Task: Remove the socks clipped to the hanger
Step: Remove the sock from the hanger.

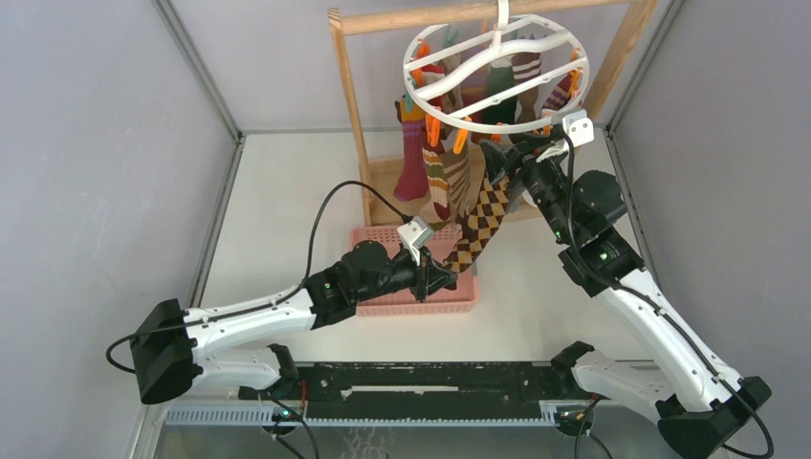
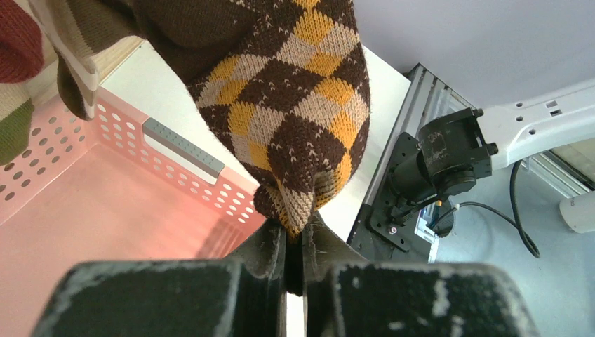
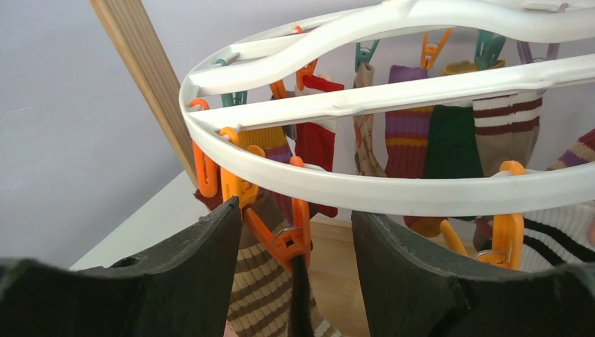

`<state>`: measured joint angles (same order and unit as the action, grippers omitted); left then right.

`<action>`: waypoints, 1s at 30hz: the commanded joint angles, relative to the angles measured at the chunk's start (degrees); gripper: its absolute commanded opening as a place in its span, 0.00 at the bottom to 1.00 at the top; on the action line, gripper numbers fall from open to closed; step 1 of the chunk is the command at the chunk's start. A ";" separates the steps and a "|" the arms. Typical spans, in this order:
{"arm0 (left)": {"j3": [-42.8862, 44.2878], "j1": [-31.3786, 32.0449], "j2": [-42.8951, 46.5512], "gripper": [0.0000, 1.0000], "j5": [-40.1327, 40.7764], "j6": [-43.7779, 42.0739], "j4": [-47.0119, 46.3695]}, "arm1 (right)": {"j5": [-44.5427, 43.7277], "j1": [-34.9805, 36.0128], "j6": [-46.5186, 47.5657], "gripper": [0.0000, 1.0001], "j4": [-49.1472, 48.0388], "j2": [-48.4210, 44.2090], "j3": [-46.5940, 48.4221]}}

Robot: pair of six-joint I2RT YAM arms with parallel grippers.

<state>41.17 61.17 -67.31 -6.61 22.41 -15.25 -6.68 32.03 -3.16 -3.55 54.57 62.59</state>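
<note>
Clamped shut on the toe of a brown argyle sock point(image 2: 295, 105), the left claw point(image 2: 295, 235) holds it low, over the near edge of a pink basket point(image 1: 421, 306) on the worktop point(image 1: 277, 210). The sock stretches diagonally up from there to the round white hanger point(image 1: 421, 96), which hangs from a wooden rack point(image 1: 349, 105) at the back. The right claw point(image 3: 296, 225) is raised to the hanger's near rim with its jaws apart, one on each side of an orange clip point(image 3: 284, 239). They are not yet pressing it.

The step in hand looks like freeing this one sock: one arm keeps it taut while the other works the clip. The next move probably calls for the right claw to squeeze the clip's handles squarely so that it opens. The left claw would then need a gentle downward pull to draw the sock clear and let it fall into the basket. A hard tug could swing the hanger.

The overhead view shows the whole stretched sock, both arms and the basket below. The left wrist view alone confirms that the knit is pinched firmly between closed fingers. The right wrist view alone shows the clip between the jaws, with a dark strip of fabric hanging from it. It also shows the other socks point(image 3: 449, 140) clipped around the far rim, striped, green, red and purple. Whether that dark strip is the argyle sock's cuff cannot be told for certain.
</note>
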 commanded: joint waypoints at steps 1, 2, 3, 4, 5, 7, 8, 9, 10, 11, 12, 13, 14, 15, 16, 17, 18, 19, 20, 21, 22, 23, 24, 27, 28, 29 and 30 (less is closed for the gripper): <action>2.68 0.09 1.83 0.04 0.19 -1.24 -0.61 | 4.45 -2.34 -1.57 0.65 -2.46 0.27 2.56; 2.81 0.13 1.85 0.04 0.15 -1.37 -0.44 | 5.17 -2.69 -1.76 0.65 -2.55 0.35 2.60; 2.98 0.10 1.92 0.04 0.06 -1.36 -0.22 | 5.86 -3.13 -1.91 0.64 -2.66 0.44 2.60; 3.10 0.09 1.91 0.04 -0.09 -1.34 -0.04 | 6.92 -3.50 -2.08 0.63 -2.73 0.52 2.61; 3.19 0.10 1.99 0.04 -0.14 -1.32 0.09 | 8.34 -3.87 -2.18 0.63 -2.85 0.58 2.57; 3.29 0.10 2.22 0.04 -0.36 -1.39 0.26 | 10.02 -4.54 -2.49 0.62 -3.08 0.75 2.57; 3.26 0.14 2.36 0.04 -0.47 -1.36 0.31 | 10.76 -4.91 -2.67 0.62 -3.23 0.82 2.55; 3.22 0.11 2.50 0.04 -0.56 -1.34 0.33 | 11.46 -5.14 -2.91 0.62 -3.40 1.00 2.54; 3.22 0.10 2.61 0.04 -0.58 -1.32 0.31 | 12.03 -5.48 -3.10 0.61 -3.58 1.13 2.61; 3.22 0.09 2.70 0.04 -0.59 -1.31 0.35 | 12.46 -5.75 -3.37 0.61 -3.71 1.30 2.61; 3.22 0.09 2.75 0.04 -0.66 -1.24 0.42 | 12.76 -5.97 -3.61 0.60 -3.88 1.45 2.57; 3.22 0.09 2.79 0.04 -0.63 -1.24 0.41 | 12.89 -6.17 -3.90 0.60 -4.12 1.62 2.62; 3.22 0.09 2.80 0.04 -0.66 -1.30 0.48 | 12.99 -6.22 -4.02 0.59 -4.28 1.78 2.58; 3.22 0.09 2.84 0.04 -0.68 -1.31 0.62 | 13.00 -6.24 -4.17 0.59 -4.46 1.96 2.62; 3.22 0.09 2.80 0.04 -0.72 -1.34 0.58 | 13.07 -6.25 -4.27 0.58 -4.62 2.16 2.66; 3.22 0.12 2.80 0.04 -0.70 -1.36 0.64 | 13.09 -6.24 -4.37 0.58 -4.62 2.36 2.73; 3.22 0.10 2.79 0.04 -0.85 -1.39 0.74 | 13.09 -6.20 -4.43 0.58 -4.67 2.67 2.87; 3.22 0.09 2.92 0.04 -0.77 -1.41 0.79 | 13.14 -6.27 -4.52 0.57 -4.81 2.91 2.97; 3.22 0.14 2.89 0.04 -0.85 -1.47 0.83 | 13.13 -6.28 -4.64 0.57 -4.99 3.10 3.07; 3.22 0.10 2.89 0.04 -0.80 -1.56 0.90 | 13.10 -6.25 -4.73 0.57 -5.24 3.30 3.11; 3.17 0.09 2.96 0.04 -0.81 -1.57 0.93 | 13.01 -6.26 -4.88 0.57 -5.44 3.38 3.14; 3.11 0.12 2.97 0.04 -0.75 -1.66 0.92 | 12.89 -6.24 -4.97 0.57 -5.56 3.53 3.23; 3.06 0.10 3.05 0.04 -0.70 -1.60 0.94 | 12.77 -6.25 -5.08 0.57 -5.74 3.65 3.33; 3.04 0.09 3.06 0.04 -0.62 -1.83 1.09 | 12.27 -6.18 -5.21 0.55 -6.10 3.87 3.50; 3.00 0.09 3.13 0.04 -0.62 -1.77 1.09 | 11.99 -6.19 -5.28 0.54 -6.11 3.98 3.59; 2.92 0.09 3.06 0.04 -0.67 -1.83 1.17 | 11.65 -6.10 -5.28 0.52 -6.19 3.97 3.66; 2.95 0.10 3.06 0.04 -0.64 -1.85 1.18 | 11.34 -6.08 -5.36 0.50 -6.20 3.97 3.62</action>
<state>41.17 61.17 -66.19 -6.66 21.96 -12.80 5.63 25.96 -7.33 -6.24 58.85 63.31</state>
